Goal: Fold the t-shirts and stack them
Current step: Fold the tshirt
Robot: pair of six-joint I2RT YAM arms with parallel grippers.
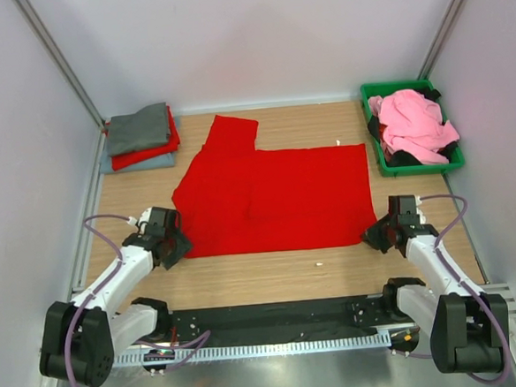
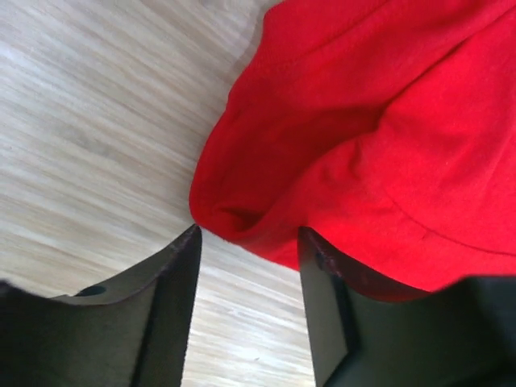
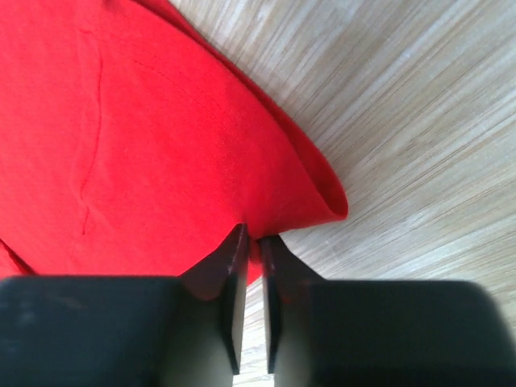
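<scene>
The large bright red t-shirt (image 1: 276,197) lies spread flat across the middle of the pale wood-grain table (image 1: 273,277). It is matte, soft cotton with one short sleeve jutting toward the far side and a straight near hem. Up close the cloth shows fine stitched seams and a rolled, slightly puffed edge. At its near left corner the left gripper (image 2: 248,238) has its dark, blunt fingers standing apart, a bunched fold of the hem at their mouth but not pinched. At the near right corner the right gripper (image 3: 254,240) has its jaws drawn to a thin slit, nipping the red hem. Far left sits a folded stack: grey shirt (image 1: 140,126) over a red one (image 1: 149,153) over a blue-grey one (image 1: 136,164). Far right, a glossy green bin (image 1: 413,170) holds a crumpled pink shirt (image 1: 412,121) and a dark one (image 1: 404,157).
</scene>
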